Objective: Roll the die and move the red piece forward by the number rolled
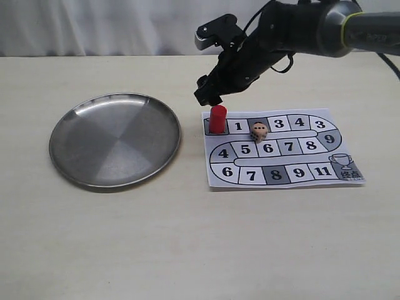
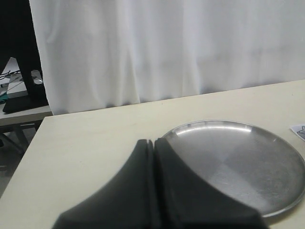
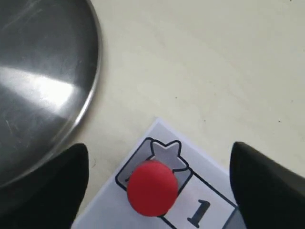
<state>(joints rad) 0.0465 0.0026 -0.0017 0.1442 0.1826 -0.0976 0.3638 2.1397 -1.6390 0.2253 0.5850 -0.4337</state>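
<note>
The red piece [image 1: 217, 119] stands upright on the star start square of the paper board [image 1: 281, 150]; from the right wrist it shows as a red disc [image 3: 152, 188] over the star. The die [image 1: 259, 132] rests on the board just past square 1, dark pips up. My right gripper [image 1: 210, 95] hangs open just above the red piece, its fingers [image 3: 57, 181] spread wide on either side, touching nothing. My left gripper [image 2: 153, 143] is shut and empty, seen only in its own view near the plate.
A round steel plate [image 1: 115, 139] lies left of the board, its rim [image 3: 93, 86] close to the start square. The right arm [image 1: 294, 31] reaches in from the upper right. A white curtain [image 2: 167, 47] hangs behind the table.
</note>
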